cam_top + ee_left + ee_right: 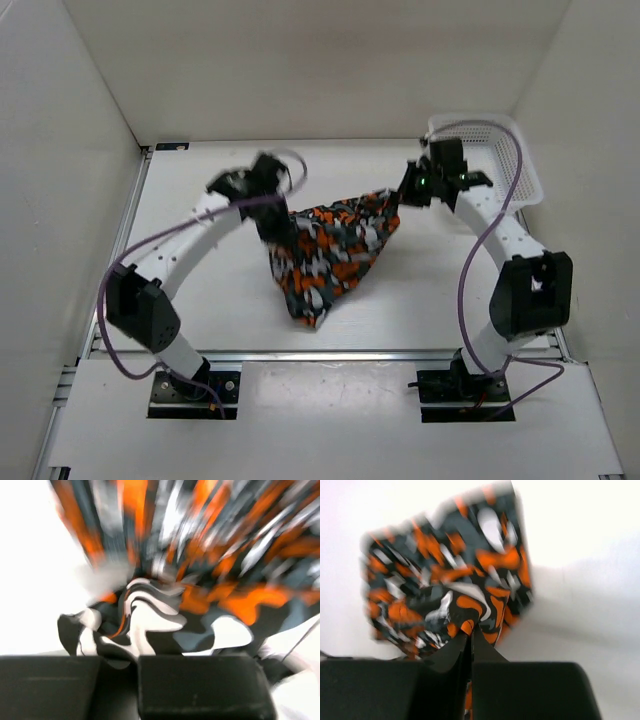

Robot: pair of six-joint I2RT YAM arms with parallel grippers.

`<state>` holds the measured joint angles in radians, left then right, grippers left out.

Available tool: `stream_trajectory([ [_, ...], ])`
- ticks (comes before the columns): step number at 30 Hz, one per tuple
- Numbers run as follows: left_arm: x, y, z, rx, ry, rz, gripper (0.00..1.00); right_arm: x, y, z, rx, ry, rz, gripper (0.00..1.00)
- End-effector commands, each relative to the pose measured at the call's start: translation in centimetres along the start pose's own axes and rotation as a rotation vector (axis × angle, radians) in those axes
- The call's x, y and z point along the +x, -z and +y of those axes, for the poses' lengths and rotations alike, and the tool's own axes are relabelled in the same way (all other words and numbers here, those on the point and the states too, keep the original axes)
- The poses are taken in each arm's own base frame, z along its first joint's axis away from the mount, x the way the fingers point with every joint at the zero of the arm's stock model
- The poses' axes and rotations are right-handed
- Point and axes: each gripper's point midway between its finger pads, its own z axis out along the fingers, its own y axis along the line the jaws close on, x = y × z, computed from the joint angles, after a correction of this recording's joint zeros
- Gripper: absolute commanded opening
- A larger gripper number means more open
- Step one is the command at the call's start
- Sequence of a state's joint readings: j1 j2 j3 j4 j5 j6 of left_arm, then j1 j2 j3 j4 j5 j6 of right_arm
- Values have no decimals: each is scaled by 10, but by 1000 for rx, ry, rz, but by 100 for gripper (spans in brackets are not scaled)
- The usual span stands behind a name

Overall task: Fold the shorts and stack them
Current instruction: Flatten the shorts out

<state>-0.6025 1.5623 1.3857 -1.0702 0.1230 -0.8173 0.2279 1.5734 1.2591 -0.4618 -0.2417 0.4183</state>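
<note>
My left fingers [200, 690]: clenched on a shorts [335, 250] corner.
My right fingers [520, 690]: clenched on the opposite corner.
Handling: seemed soft, light; sagged between my fingers.

Left arm [190, 245] and right arm [497, 215]: white tubular links, bulky black joint housings [140, 305] at elbow and wrist, and flat black base plates [195, 393] with dark wiring bunched on top. A thin purple cable [461, 290] loops loosely along each arm, and small green lights [425, 182] glow at the right wrist. Left gripper [136, 662] and right gripper [470, 642]: matte black, blocky, square-edged fingers [200, 685].
</note>
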Motion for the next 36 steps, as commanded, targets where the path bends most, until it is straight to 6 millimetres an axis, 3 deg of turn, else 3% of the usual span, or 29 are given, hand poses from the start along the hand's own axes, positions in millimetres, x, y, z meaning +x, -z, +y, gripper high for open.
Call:
stream_trajectory([
  [1, -107, 77, 37, -121, -22, -273, 10, -98, 24, 46, -80, 36, -204, 0],
  [2, -149, 114, 19, -72, -33, -381, 10, -116, 26, 47, -77, 17, -220, 0],
  [3, -162, 133, 17, -53, -27, -409, 10, -159, 57, 74, -137, 36, -334, 0],
  [4, -184, 155, 20, -26, -2, -474, 10, -172, 69, 86, -166, 40, -365, 0],
  [5, -208, 194, 3, 51, -16, -596, 10, -188, 82, 92, -180, 38, -410, 0],
  [6, -214, 212, -5, 115, -22, -635, 10, -206, 109, 112, -228, 60, -477, 0],
  [8, -219, 256, -18, 222, -44, -745, 10, -217, 130, 125, -258, 70, -531, 0],
  [9, -217, 264, -21, 245, -54, -766, 10, -219, 142, 131, -275, 71, -558, 0],
  [10, -215, 271, -22, 258, -59, -788, 10, -210, 134, 124, -264, 63, -536, 0],
  [11, -215, 282, -28, 295, -76, -832, 10, -204, 154, 127, -271, 71, -569, 0],
  [12, -202, 279, -20, 278, -95, -822, 10, -200, 158, 124, -266, 73, -593, 0],
  [13, -193, 275, -21, 282, -105, -810, 10, -177, 132, 99, -205, 36, -539, 0],
  [14, -187, 272, -14, 258, -109, -808, 10, -163, 153, 100, -211, 44, -572, 0],
  [15, -177, 263, -10, 244, -110, -781, 10, -150, 151, 94, -210, 43, -570, 0],
  [16, -156, 239, 3, 211, -106, -717, 10, -130, 165, 93, -206, 46, -584, 0],
  [17, -144, 223, 13, 187, -98, -675, 10, -87, 130, 68, -150, 4, -484, 0],
  [18, -129, 205, 17, 178, -109, -630, 10, -68, 123, 52, -95, -13, -474, 0],
  [19, -104, 167, 40, 143, -60, -549, 16, -42, 130, 44, -74, -35, -468, 0],
  [20, -87, 146, 44, 154, -51, -491, 30, 12, 98, 17, -13, -83, -351, 8],
  [21, -74, 125, 54, 144, -26, -443, 51, 38, 89, 5, 12, -101, -316, 37],
  [22, -47, 85, 78, 93, 44, -344, 77, 65, 89, -4, 43, -112, -299, 49],
  [23, -35, 68, 84, 87, 63, -286, 97, 103, 74, -29, 108, -181, -229, 55],
  [24, -28, 56, 90, 71, 80, -257, 100, 117, 74, -41, 147, -212, -214, 66],
  [25, -20, 45, 97, 51, 103, -224, 100, 128, 79, -49, 170, -236, -213, 69],
  [29, -27, 43, 114, -62, 157, -239, 91, 137, 88, -64, 221, -272, -233, 69],
  [31, -32, 44, 115, -83, 174, -245, 77, 139, 89, -67, 240, -271, -219, 69],
  [34, -35, 32, 117, -106, 201, -225, 61, 146, 82, -76, 276, -305, -171, 67],
  [36, -33, 16, 127, -158, 243, -196, 60, 148, 76, -72, 250, -355, -133, 66],
])
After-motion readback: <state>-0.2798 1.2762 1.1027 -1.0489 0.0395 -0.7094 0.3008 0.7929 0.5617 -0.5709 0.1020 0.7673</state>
